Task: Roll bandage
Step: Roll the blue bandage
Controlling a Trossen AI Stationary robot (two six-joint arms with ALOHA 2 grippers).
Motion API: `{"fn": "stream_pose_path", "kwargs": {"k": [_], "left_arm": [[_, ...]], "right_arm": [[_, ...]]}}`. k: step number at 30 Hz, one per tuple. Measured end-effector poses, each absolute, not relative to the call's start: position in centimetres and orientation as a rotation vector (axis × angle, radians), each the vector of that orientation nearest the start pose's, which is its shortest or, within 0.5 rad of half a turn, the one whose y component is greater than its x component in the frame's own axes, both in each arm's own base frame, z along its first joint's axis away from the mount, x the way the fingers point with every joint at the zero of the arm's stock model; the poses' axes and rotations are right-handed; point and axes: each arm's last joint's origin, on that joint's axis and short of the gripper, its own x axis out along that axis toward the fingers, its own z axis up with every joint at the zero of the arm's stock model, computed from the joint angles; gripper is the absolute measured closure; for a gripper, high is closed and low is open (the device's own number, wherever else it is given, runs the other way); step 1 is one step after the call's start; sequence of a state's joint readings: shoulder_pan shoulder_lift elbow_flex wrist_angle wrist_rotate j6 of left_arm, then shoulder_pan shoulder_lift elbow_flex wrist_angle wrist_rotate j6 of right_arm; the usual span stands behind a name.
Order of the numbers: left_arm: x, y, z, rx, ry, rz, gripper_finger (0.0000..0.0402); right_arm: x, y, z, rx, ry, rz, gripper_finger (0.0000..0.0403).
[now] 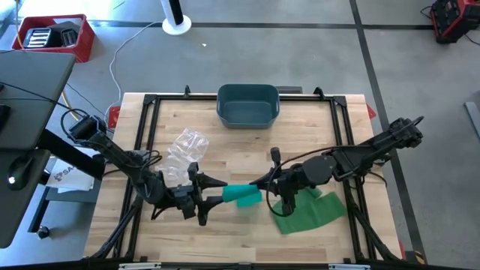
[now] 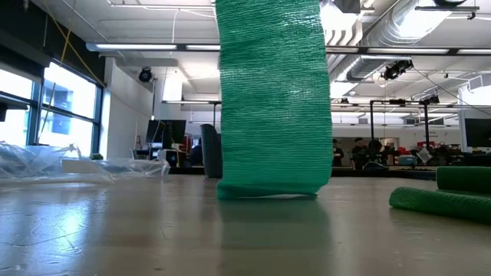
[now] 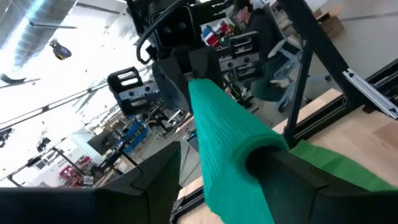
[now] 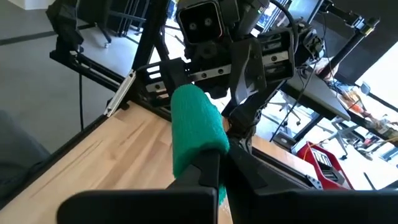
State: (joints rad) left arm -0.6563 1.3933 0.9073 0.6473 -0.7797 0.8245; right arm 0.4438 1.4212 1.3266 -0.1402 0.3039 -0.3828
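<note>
The green bandage is partly wound into a roll (image 1: 244,196) held level above the table between my two grippers. Its loose tail (image 2: 268,100) hangs down, and the bottom fold (image 2: 268,192) rests on the wood. A separate, darker green cloth (image 1: 309,211) lies crumpled on the table at the right. My left gripper (image 1: 220,193) is open at the roll's left end. My right gripper (image 1: 264,182) is shut at the roll's right end. My left gripper has one finger (image 3: 292,177) inside the hollow of the roll's open end (image 3: 258,152). The other finger (image 3: 149,183) stands outside, apart from the roll. The fingers come level from the table's left, along the roll. The roll is clear of the table. My right gripper has its shut fingers (image 4: 214,171) in the roll's other end (image 4: 196,146), coming about level from the table's right, along the roll. The roll wraps around the fingertips and hides whether a layer is pinched between them. The roll points away from the fingers, lifted clear.
A dark teal bin (image 1: 247,105) stands at the table's far edge. Crumpled clear plastic (image 1: 184,154) lies left of centre, behind my left arm. A black frame (image 1: 150,120) borders the tabletop. A red crate (image 1: 52,37) sits on the floor beyond the table.
</note>
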Motion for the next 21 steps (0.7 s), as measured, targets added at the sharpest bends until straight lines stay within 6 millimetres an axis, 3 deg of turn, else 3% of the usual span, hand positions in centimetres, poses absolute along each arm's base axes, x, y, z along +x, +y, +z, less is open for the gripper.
{"fn": "stream_pose_path", "kwargs": {"k": [12, 21], "left_arm": [[26.1, -15.8, 31.6, 0.677, -0.046, 0.22, 0.0241], [26.4, -15.4, 31.6, 0.644, -0.045, 0.233, 0.0243]], "right_arm": [[29.6, 12.9, 37.9, -0.435, 0.204, 0.086, 0.0399], [29.6, 13.6, 37.5, -0.519, 0.218, 0.059, 0.0352]]}}
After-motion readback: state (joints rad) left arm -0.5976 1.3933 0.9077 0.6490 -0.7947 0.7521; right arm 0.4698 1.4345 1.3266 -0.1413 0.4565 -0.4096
